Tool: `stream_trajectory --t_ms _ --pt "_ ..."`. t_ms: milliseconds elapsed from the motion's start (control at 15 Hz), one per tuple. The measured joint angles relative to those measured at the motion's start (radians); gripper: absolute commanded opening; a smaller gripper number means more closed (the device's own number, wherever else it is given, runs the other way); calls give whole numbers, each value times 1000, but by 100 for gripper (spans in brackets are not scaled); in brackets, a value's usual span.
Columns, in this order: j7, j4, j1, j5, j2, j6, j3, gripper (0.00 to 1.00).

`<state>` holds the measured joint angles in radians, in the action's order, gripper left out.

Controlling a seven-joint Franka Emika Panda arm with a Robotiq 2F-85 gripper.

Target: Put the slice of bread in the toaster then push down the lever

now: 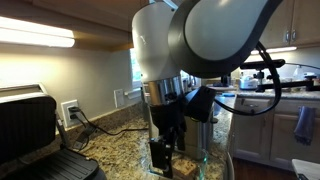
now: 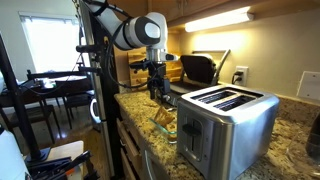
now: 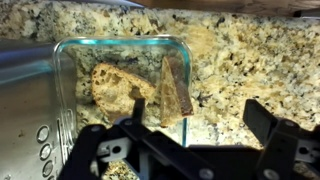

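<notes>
Hovering directly above the glass dish [image 3: 70, 60], the pincer [image 3: 192, 135] is being shown fully released, with nothing between its jaws, and the pick-up of the slice of bread [image 3: 172, 92] is being judged the step in hand. In the wrist view the slice is being seen inside the dish, propped on its edge and leaning toward 9 o'clock against a paler, crumbly piece [image 3: 112, 85]; that piece is a second piece of bread. The dish is being carried by the granite counter [image 3: 250, 60], and the toaster [image 3: 22, 110] is being seen just beside it at 9 o'clock, with its small controls [image 3: 45, 150] toward 7 o'clock. In an exterior view the toaster [image 2: 225, 118] is being shown with its long slots facing up; its lever can be made out. A straight descent is being called for, with the jaws set on either side of the slice's flat faces, so that it is being pinched across its thickness and not across its width. Care is being asked for at the glass walls: both fingers are being required to pass inside the rim without touching it, since a knocked dish is likely to slide on the polished stone. A light squeeze is being advised, as soft bread is probably easily crushed or torn. An upright hold is being favoured, since the slice is then being carried already aligned for a slot.
</notes>
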<state>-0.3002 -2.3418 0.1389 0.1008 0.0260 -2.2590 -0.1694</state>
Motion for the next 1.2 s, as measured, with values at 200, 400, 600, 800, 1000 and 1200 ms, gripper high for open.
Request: stream_trajectory --t_ms 200,400,600,800,1000,1200 --pt "0 16 0 2 -24 0 9 100" --pt "0 23 0 3 -40 0 16 100" --pt "0 24 0 3 -44 0 22 100" --pt "0 24 0 3 -45 0 25 100" --pt "0 24 0 3 -48 0 26 100" --pt "-2 24 0 4 -55 0 26 100"
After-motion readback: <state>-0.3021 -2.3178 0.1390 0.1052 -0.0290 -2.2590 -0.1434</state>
